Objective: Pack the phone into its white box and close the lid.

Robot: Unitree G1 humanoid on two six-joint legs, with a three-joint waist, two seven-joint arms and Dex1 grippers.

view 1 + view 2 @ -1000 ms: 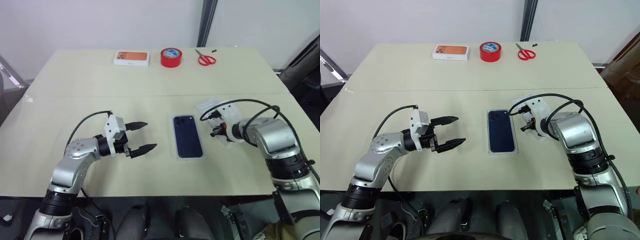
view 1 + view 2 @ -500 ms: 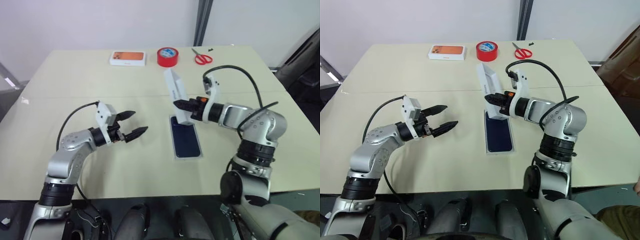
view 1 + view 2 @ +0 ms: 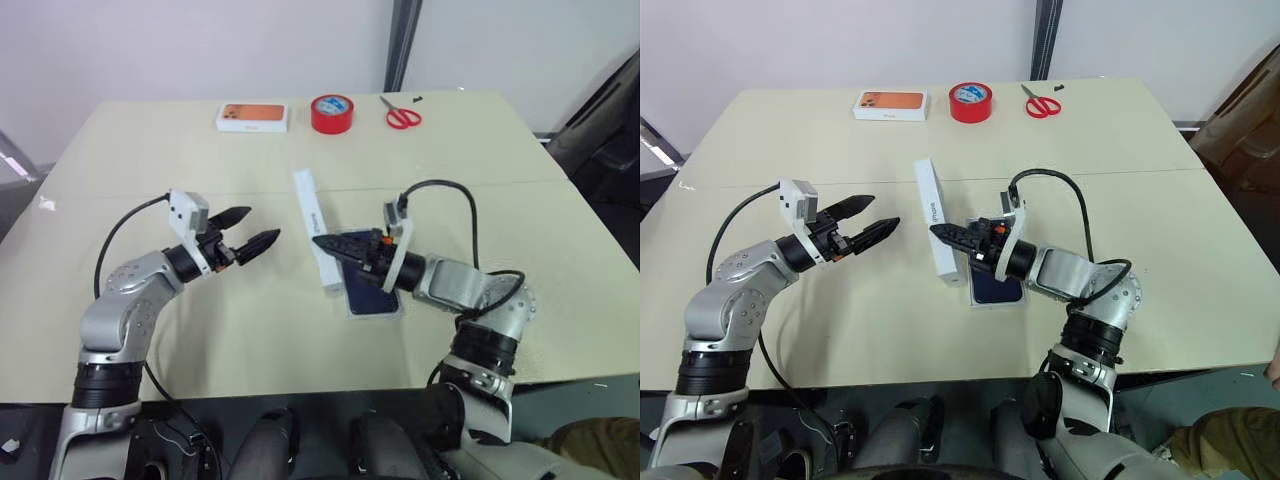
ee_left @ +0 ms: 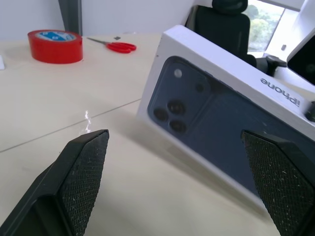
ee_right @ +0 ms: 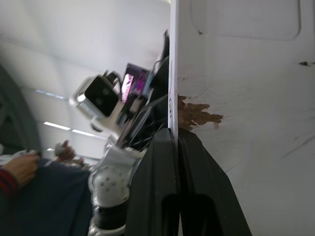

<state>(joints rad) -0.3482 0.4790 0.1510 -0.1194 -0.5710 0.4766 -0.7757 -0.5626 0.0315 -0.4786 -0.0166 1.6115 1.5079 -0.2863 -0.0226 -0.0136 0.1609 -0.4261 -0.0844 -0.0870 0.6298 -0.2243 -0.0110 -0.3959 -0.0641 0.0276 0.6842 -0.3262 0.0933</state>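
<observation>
From the white box [image 3: 375,291], where the phone [image 3: 372,283] already lies, I see the lid [image 3: 316,243] on edge just left, long axis parallel with it, my right gripper [image 3: 322,243] pinched shut on its rim, and my left gripper [image 3: 255,239] spread wide, empty, farther left.

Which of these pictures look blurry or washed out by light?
Left wrist view: the hand's fingers are soft up close, the lid is sharp, and the window behind glares. Right wrist view: the background is hazy and overexposed. Eye views: evenly lit and clear.
</observation>
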